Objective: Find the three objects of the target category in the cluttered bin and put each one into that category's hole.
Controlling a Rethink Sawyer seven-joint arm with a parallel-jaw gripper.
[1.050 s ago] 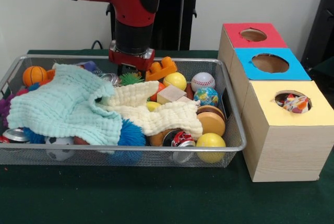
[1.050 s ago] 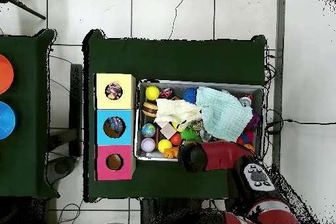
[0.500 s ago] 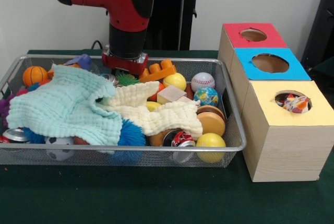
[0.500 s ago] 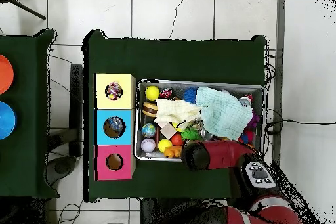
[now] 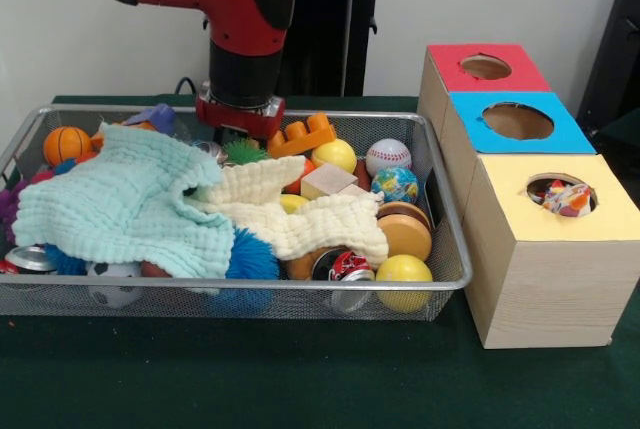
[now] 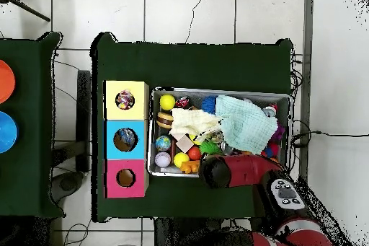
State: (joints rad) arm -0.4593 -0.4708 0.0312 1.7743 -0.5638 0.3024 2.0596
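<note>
Holding clutter: one wire bin on green bench. Two cloths inside: mint cloth, cream cloth. Balls visible: two yellow balls, one baseball, one globe ball, one mini basketball. Three boxes beside bin: red box, blue box, yellow box with patterned object in its hole. Arm vertical over bin's far edge; end effector low beside orange toy, finger state cannot tell.
</note>
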